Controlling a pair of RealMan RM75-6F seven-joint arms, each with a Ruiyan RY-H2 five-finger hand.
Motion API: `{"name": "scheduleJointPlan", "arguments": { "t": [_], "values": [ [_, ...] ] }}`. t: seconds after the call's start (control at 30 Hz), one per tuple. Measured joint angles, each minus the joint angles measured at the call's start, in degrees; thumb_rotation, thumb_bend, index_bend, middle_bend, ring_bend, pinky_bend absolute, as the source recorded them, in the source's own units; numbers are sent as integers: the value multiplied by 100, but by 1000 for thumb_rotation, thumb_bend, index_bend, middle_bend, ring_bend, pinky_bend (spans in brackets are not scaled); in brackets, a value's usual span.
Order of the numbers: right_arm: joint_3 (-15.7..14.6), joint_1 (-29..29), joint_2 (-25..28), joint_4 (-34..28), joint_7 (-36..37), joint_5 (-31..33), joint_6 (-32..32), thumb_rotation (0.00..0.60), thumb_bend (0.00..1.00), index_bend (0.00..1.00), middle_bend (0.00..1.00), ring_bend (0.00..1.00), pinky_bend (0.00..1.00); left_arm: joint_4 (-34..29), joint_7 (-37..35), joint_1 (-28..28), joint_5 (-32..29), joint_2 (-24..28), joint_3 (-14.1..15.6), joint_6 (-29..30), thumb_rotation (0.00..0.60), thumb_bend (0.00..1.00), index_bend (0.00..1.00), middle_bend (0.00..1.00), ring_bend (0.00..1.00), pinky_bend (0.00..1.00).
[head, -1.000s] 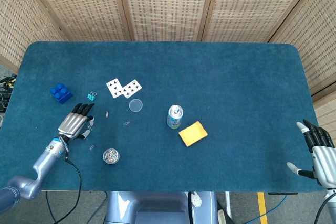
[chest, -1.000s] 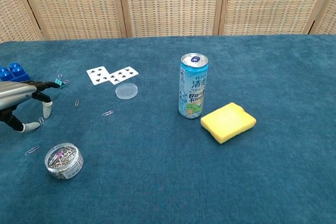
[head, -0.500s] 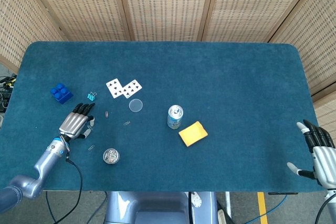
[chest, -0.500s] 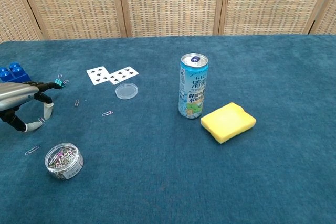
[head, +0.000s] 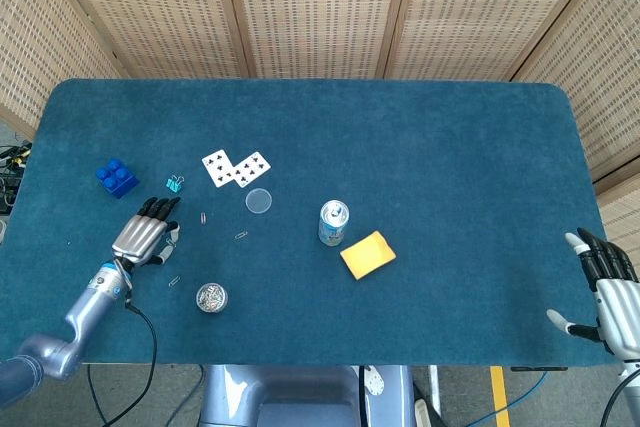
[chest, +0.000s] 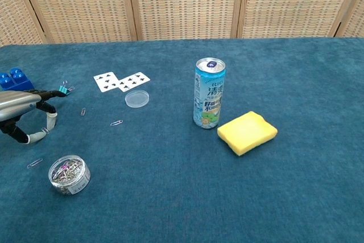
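Note:
My left hand (head: pixel 145 235) hovers low over the blue cloth at the table's left front, fingers apart and curved down, holding nothing. In the chest view the left hand (chest: pixel 23 111) has its pale fingertips (chest: pixel 51 121) on either side of a small paper clip (chest: pixel 44 131) lying on the cloth. A teal binder clip (head: pixel 175 184) lies just beyond the fingers, and a blue toy brick (head: pixel 117 178) further left. My right hand (head: pixel 605 282) is off the table's right front corner, fingers spread, empty.
A round tub of paper clips (head: pixel 211 297) stands near the front edge. Loose clips (head: pixel 242 236) are scattered nearby. Playing cards (head: pixel 236 167) and a clear round lid (head: pixel 259 200) lie mid-left. A drink can (head: pixel 333 223) stands beside a yellow sponge (head: pixel 367 254).
The left hand has stayed in place. Nothing else has moved either.

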Motion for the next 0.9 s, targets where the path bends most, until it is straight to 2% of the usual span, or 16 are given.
{"name": "scheduleJointPlan", "arguments": {
  "t": [0.9],
  "values": [
    [-6,-1,7,0,20,-7,0,600,0,45,0,0,0,-66,-20,-5,25,34,-35,89,600,424,628,0,0,0]
  ]
}}
